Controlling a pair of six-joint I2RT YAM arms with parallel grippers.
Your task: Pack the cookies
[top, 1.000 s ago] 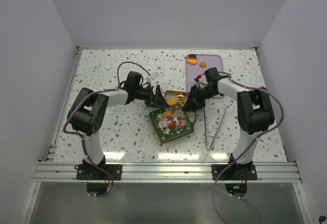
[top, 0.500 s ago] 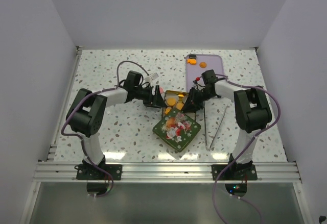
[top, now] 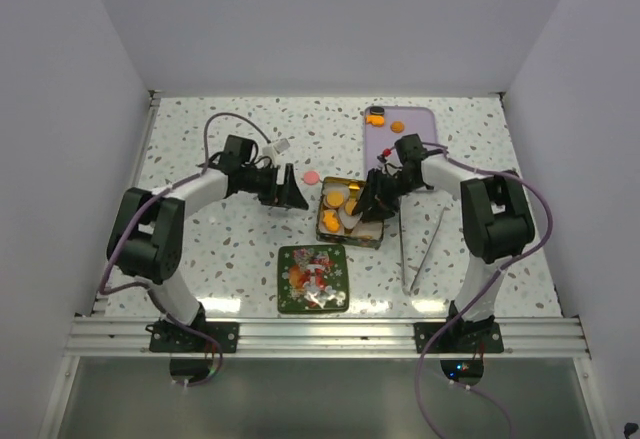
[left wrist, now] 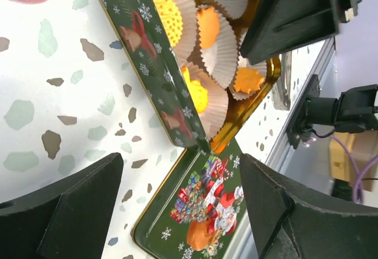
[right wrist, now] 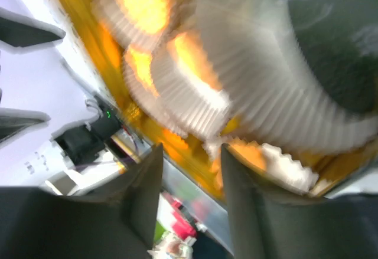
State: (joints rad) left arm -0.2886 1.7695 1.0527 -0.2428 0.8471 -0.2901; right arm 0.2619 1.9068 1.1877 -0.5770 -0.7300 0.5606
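Note:
The open gold-lined tin (top: 372, 236) sits mid-table. It holds orange cookies (top: 335, 200) in white paper cups (left wrist: 227, 64). More orange cookies (top: 375, 118) and a black one lie on the purple tray (top: 405, 139). A pink cookie (top: 311, 176) lies on the table left of the tin. My left gripper (top: 291, 190) is open and empty just left of the tin (left wrist: 159, 64), above the table (left wrist: 180, 170). My right gripper (top: 371, 200) hangs over the tin's right side. Its jaws stand a narrow gap apart over the gold rim (right wrist: 189, 173); that view is blurred.
The green Santa lid (top: 313, 279) lies flat near the front edge, also in the left wrist view (left wrist: 204, 212). Metal tongs (top: 420, 249) lie to the right of the tin. White walls enclose the table on three sides.
The lid went from leaning on the tin's front to lying flat nearer the front edge. My left arm drew back to the left, uncovering the pink cookie. The right gripper barely moved.

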